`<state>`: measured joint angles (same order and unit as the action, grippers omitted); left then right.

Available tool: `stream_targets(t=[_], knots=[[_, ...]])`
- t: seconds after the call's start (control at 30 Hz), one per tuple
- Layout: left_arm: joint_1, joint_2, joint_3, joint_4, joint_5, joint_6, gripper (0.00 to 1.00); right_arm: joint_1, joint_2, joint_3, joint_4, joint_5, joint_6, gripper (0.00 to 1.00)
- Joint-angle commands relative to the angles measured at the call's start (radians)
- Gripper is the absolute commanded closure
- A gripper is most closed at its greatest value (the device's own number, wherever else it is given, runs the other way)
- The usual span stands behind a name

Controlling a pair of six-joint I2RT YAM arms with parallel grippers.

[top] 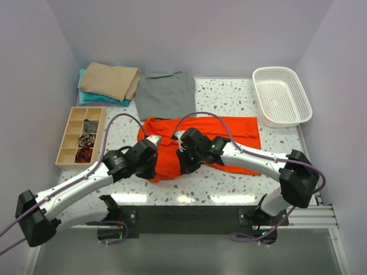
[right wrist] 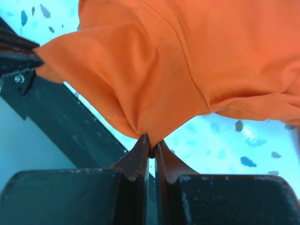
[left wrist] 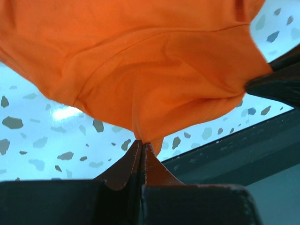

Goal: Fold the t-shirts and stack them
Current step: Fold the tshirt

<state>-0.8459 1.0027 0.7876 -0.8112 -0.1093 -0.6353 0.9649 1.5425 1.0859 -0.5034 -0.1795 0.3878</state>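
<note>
The orange-red t-shirt [top: 229, 129] lies across the middle of the speckled table, its near left part bunched up. My left gripper [top: 150, 167] is shut on a fold of its near edge [left wrist: 154, 89], lifted off the table. My right gripper [top: 184, 166] is shut on another fold of the same edge [right wrist: 187, 65], close to the left one. The grey t-shirt [top: 166, 93] lies flat behind it. The folded tan t-shirt [top: 110, 80] sits on the folded teal one [top: 94, 99] at the back left.
A wooden compartment tray [top: 80, 136] with small items stands at the left. A white mesh basket [top: 281, 95] stands at the back right. The table's dark front rail [top: 189, 215] runs just below both grippers.
</note>
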Motion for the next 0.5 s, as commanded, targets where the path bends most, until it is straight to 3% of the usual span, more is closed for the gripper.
stream_targets(t=[0.0, 0.2, 0.47], knots=[[-0.004, 0.029, 0.038, -0.135, 0.045, 0.023, 0.99, 0.040, -0.032, -0.029, -0.066, -0.051, 0.075, 0.93], [-0.002, -0.004, 0.078, -0.249, -0.055, 0.019, 1.00, 0.171, -0.021, -0.066, -0.044, -0.107, 0.154, 0.93], [-0.002, -0.006, 0.105, -0.264, -0.119, -0.004, 0.93, 0.212, 0.024, -0.063, -0.020, -0.072, 0.174, 0.92]])
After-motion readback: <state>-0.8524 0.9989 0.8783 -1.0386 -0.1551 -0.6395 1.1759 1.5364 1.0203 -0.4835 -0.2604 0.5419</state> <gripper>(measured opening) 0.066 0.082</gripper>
